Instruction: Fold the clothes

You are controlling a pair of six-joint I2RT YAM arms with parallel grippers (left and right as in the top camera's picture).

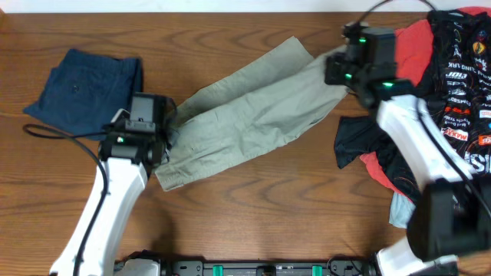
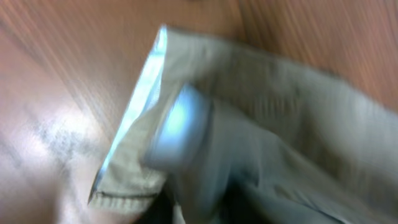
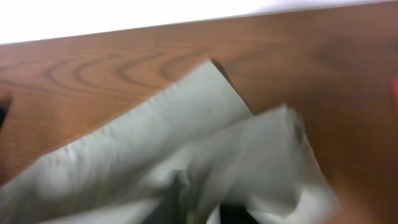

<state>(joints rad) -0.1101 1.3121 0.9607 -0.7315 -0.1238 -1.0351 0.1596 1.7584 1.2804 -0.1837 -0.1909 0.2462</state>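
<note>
Pale green trousers (image 1: 253, 111) lie stretched diagonally across the middle of the table. My left gripper (image 1: 170, 126) is opening at their lower left end, near the waistband; the cloth fills the left wrist view (image 2: 280, 124). My right gripper (image 1: 335, 65) is opening at the upper right leg end, and the right wrist view shows the cloth (image 3: 186, 149) bunched at the jaws. The fingers of both grippers are hidden by cloth and blur.
A folded navy garment (image 1: 88, 88) lies at the far left. A heap of black, red and light blue clothes (image 1: 453, 92) fills the right edge. Bare wood lies in front of the trousers.
</note>
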